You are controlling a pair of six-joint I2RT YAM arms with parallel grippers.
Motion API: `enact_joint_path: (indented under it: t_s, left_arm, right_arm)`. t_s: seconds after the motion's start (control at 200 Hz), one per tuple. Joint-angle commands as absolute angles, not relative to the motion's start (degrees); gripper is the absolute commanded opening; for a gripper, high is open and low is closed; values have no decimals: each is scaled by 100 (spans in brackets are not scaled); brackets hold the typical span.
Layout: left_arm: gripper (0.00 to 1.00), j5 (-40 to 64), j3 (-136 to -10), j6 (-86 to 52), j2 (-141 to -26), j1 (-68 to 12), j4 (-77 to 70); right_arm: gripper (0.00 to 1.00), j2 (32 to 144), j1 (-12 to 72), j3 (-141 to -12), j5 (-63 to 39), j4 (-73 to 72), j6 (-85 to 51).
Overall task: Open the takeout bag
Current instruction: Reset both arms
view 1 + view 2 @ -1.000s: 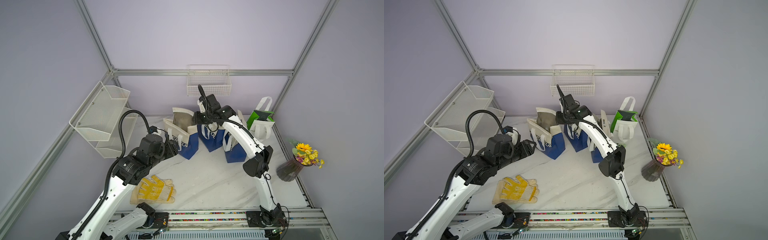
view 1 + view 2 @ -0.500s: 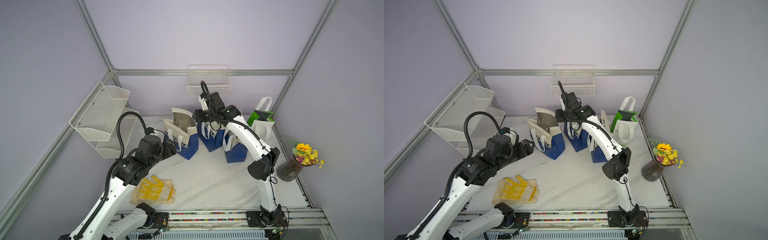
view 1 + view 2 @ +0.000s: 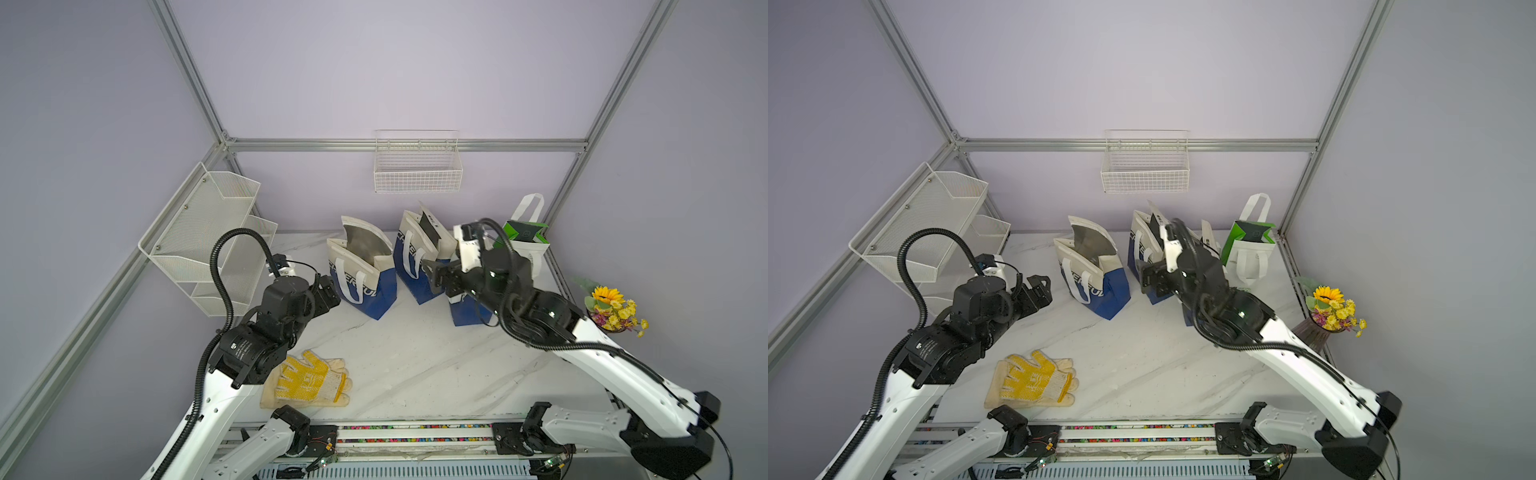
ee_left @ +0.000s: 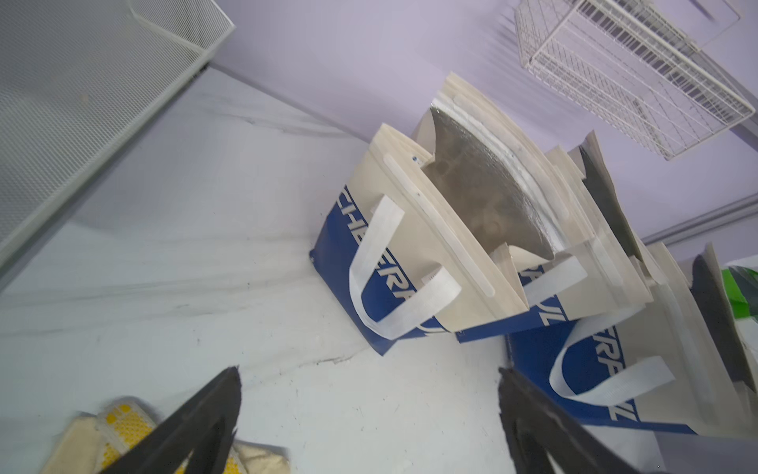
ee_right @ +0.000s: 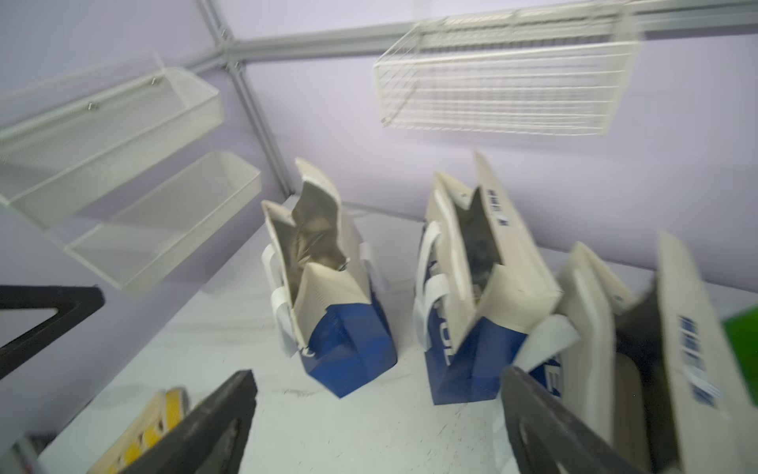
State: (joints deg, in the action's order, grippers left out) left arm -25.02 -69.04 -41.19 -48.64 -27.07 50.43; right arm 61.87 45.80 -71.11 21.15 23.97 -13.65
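Hiding most of the rightmost takeout bag behind the right arm in both top views; smeared by blur in the right wrist view. Stiff cream-and-blue panels, white strap handles, crinkled foil lining on the leftmost takeout bag, gaping at the back of the marble-look table. Left gripper and right gripper spread wide, gripping nothing.

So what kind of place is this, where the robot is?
Most likely a robot test booth, not a real shop or kitchen. Plain lilac walls sit in a metal frame, the left arm and right arm are mounted at the table front, and the takeout bags, gloves and flowers look like practice props.
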Motion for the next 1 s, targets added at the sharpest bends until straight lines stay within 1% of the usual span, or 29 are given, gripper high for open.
enact_joint_path:
  t_s: [0.0, 0.04, 0.09, 0.17, 0.22, 0.33, 0.41, 0.505, 0.555, 0.65, 0.73, 0.76, 0.785, 0.825, 0.845, 0.855, 0.865, 0.875, 0.885, 0.895, 0.905, 0.95, 0.995]
  left_arm:
    - [100, -3875, -6530, -3733, -4673, -2681, 4564]
    - [100, -4232, -6225, -3644, -4563, -2681, 4314]
    - [100, -4673, -5750, -3597, -4383, -2681, 3852]
    - [100, -5045, -4963, -2982, -4121, -2659, 2742]
    - [100, -5247, -4596, -2745, -4086, -2638, 2263]
    - [100, -5311, -3975, -2343, -4306, -2470, 1331]
    - [100, -5276, -3669, -1875, -4663, -2344, 807]
    - [100, -5787, -3350, -1957, -5170, -2198, 484]
    - [100, -5821, -3006, -1732, -5348, -2072, -18]
    - [100, -5563, -2207, -1484, -5550, -1859, -1144]
    - [100, -5742, -1741, -1515, -5661, -1753, -1912]
    - [100, -5627, -1691, -1557, -5689, -1675, -2107]
    - [100, -5366, -1667, -1522, -5722, -1582, -2234]
    - [100, -5002, -1619, -1442, -5834, -1412, -2490]
    - [100, -4903, -1610, -1425, -5905, -1324, -2584]
    - [100, -4873, -1617, -1439, -5961, -1274, -2604]
    - [100, -4864, -1624, -1459, -5999, -1237, -2609]
    - [100, -4855, -1643, -1476, -6055, -1190, -2610]
    - [100, -4846, -1657, -1492, -6102, -1150, -2606]
    - [100, -4844, -1669, -1505, -6146, -1109, -2603]
    - [100, -4834, -1687, -1525, -6177, -1066, -2604]
    - [100, -4720, -1681, -1542, -6354, -910, -2759]
    - [100, -4541, -1623, -1500, -6513, -780, -3040]
  right_arm:
    - [97, 5339, 4549, -5660, 3443, 1428, -1488]
    - [97, 5054, 4546, -5243, 3828, 1352, -1443]
    - [97, 4910, 4544, -4963, 4739, 1572, -1699]
    - [97, 5031, 4540, -4647, 5880, 1902, -2160]
    - [97, 5166, 4479, -4488, 6292, 2038, -2640]
    - [97, 5404, 4118, -4062, 6833, 2048, -3473]
    - [97, 5450, 3753, -3748, 7177, 2046, -3809]
    - [97, 5635, 3196, -3415, 7196, 2064, -4322]
    - [97, 5865, 2910, -3323, 7142, 2074, -4584]
    - [97, 6476, 2388, -3250, 7174, 2092, -5233]
    - [97, 6977, 2229, -3162, 7563, 2077, -5944]
    - [97, 7161, 2218, -3126, 7632, 1970, -6125]
    - [97, 7318, 2208, -3039, 7573, 1449, -5767]
    - [97, 7487, 2085, -2792, 7022, -349, -3920]
    - [94, 7538, 1993, -2605, 6257, -1498, -2956]
    - [90, 7564, 1948, -2504, 5875, -2011, -2426]
    - [87, 7573, 1898, -2403, 5501, -2386, -2061]
    - [86, 7593, 1854, -2326, 5174, -2745, -1816]
    - [88, 7611, 1828, -2278, 4921, -2965, -1667]
    - [94, 7622, 1784, -2261, 4790, -3064, -1616]
    - [96, 7632, 1758, -2264, 4717, -3091, -1630]
    - [97, 7680, 1627, -2337, 4635, -3086, -1711]
    - [97, 7705, 1345, -2355, 4264, -3167, -1689]
